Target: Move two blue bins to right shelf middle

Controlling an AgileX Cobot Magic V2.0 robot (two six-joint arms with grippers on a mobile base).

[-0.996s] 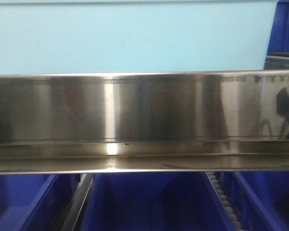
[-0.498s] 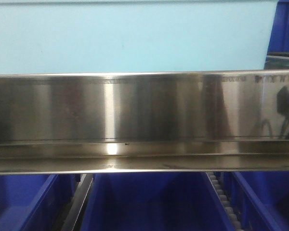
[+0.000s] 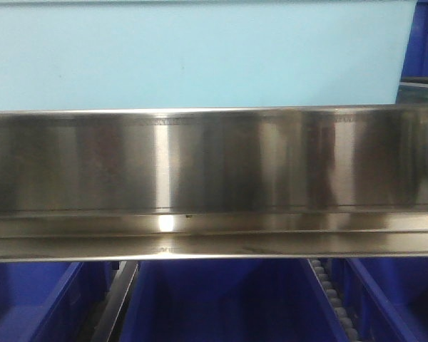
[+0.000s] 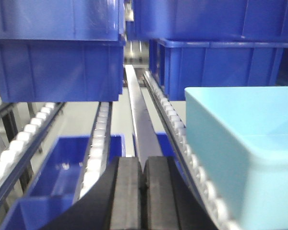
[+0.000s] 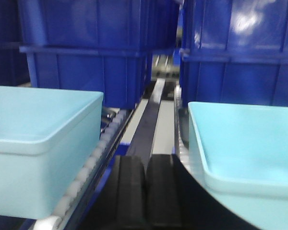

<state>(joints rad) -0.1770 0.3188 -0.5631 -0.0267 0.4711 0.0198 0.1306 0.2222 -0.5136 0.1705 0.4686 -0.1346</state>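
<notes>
Shows the left hand (image 4: 143, 191) and the right hand (image 5: 146, 191) both pressed shut on nothing, each low over a gap between roller rails (image 4: 98, 143). Puts one pale blue bin (image 4: 245, 153) just right of the left hand and, by the right wrist view, just left of the right hand, so probably flanked by both, squarely ahead above the steel shelf lip (image 3: 214, 164), side walls running away along the rollers; leaves a second pale bin (image 5: 245, 148) just right of the right hand. Keeps the dark blue bins (image 5: 86, 52) farther back, so likely not the ones meant
</notes>
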